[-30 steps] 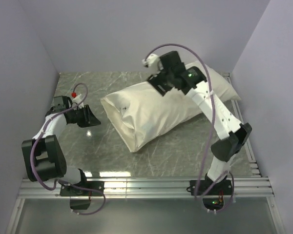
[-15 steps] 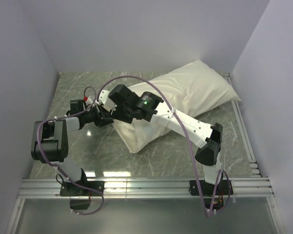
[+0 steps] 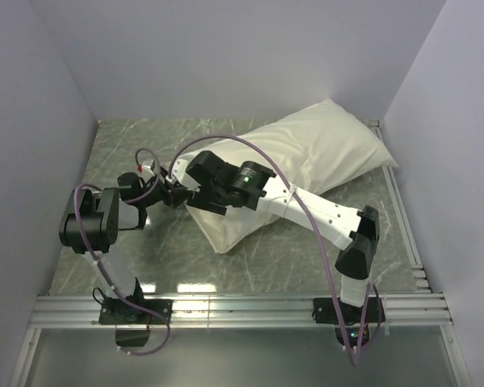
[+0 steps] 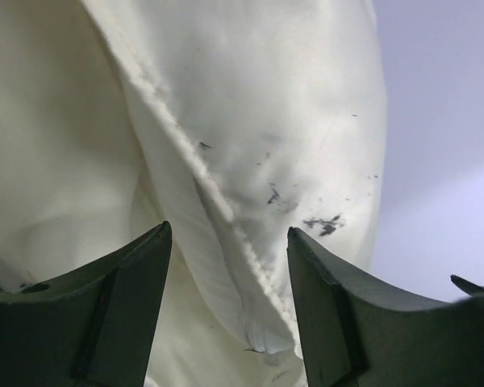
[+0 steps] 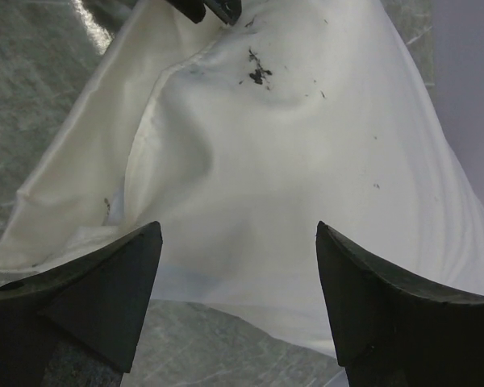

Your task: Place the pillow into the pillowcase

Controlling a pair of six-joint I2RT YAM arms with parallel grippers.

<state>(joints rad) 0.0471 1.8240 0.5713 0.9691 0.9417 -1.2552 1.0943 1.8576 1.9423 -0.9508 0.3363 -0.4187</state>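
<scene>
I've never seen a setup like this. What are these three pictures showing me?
Two white-and-black robot arms are bolted to a grey marbled table. The wide picture looks down from above; the other two come from cameras on each wrist, so the dark wedges are gripper fingers. On the table lies a wrinkled cream fabric pillowcase, bulging as if the plump white pillow is hidden inside. The left gripper and right gripper both stand open at its loose end, holding nothing.

Right tool (image 5: 238,231) now at pillowcase (image 5: 306,153) opening
</scene>
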